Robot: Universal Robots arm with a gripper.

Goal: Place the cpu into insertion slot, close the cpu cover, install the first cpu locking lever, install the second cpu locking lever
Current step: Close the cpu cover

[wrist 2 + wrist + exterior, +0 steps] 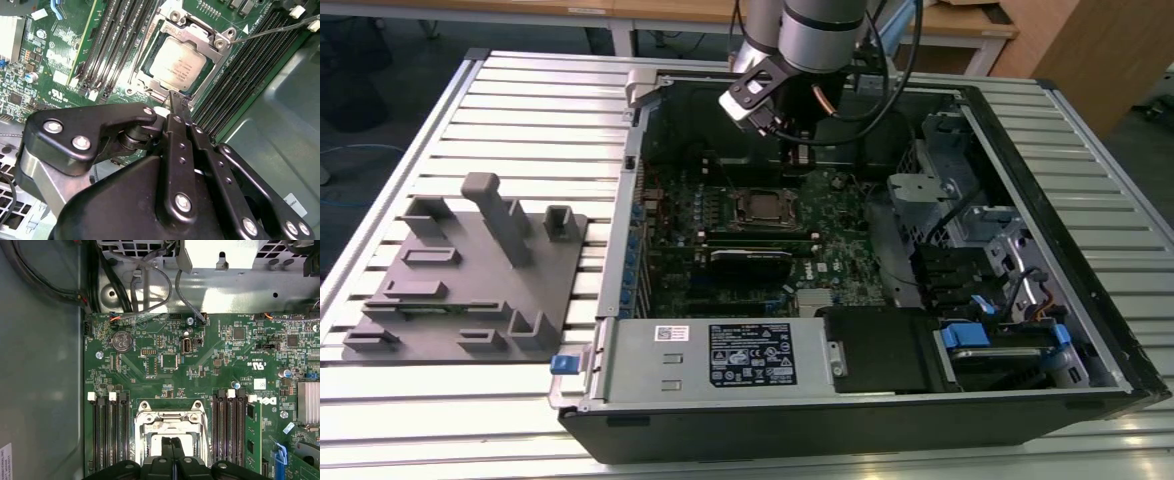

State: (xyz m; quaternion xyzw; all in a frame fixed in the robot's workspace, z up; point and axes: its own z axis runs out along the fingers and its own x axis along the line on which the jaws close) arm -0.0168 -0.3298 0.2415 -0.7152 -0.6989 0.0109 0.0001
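Observation:
The cpu (pixel 176 62), a silver-tan square, sits in the insertion slot (pixel 150 80) on the green motherboard. The cpu cover (pixel 210 34), a silver frame plate, lies down around it, and the chip shows through its window. A thin wire lever (pixel 272 31) sticks out from the slot's corner, away from the board. My gripper (pixel 176 100) is shut with nothing between its fingers, its tip at the slot's rim. In the first wrist view the gripper (pixel 172 444) hangs over the cover (pixel 170 416). In the exterior view the gripper (pixel 797 156) stands just beyond the slot (pixel 758 205).
Black memory slots (pixel 229 430) flank the socket on both sides. The open computer case (pixel 1067 120) walls in the board, with drive cages and cables at the exterior view's right. A grey fixture plate (pixel 467 270) lies on the slatted table at the exterior view's left.

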